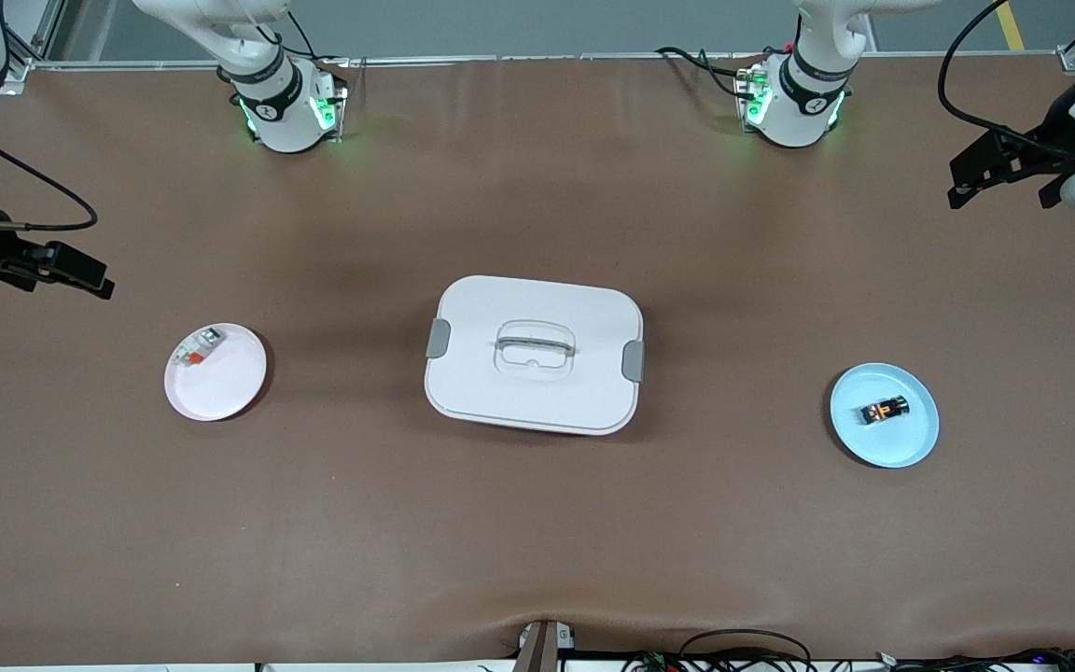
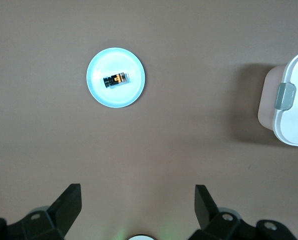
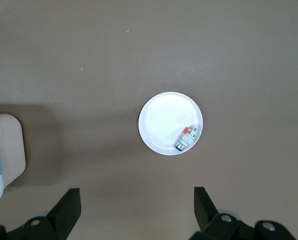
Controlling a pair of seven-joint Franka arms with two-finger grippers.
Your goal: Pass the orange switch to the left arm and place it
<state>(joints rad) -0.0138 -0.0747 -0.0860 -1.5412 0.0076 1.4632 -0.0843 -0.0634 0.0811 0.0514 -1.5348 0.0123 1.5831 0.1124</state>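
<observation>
You are at the start: nothing is moved yet. The orange switch [image 1: 885, 410] is lying on the pink plate near the table's right-arm end. The left gripper [image 1: 1004, 177] and right gripper [image 1: 57, 271] are hanging wide and empty; the box [image 1: 534, 355] is sitting mid-table.

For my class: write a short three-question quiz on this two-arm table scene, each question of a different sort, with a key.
1. True or false: the orange switch lies on the pink plate.
2. Multiple choice: what stands between the two plates? A) a drawer B) the box C) a bottle
3. Fill in: the left tool and the right tool are both ____ and hold nothing.

Key
1. True: it lies on the pink plate, toward the right arm's end of the table; the blue plate carries a small black-orange part.
2. B
3. open
</observation>
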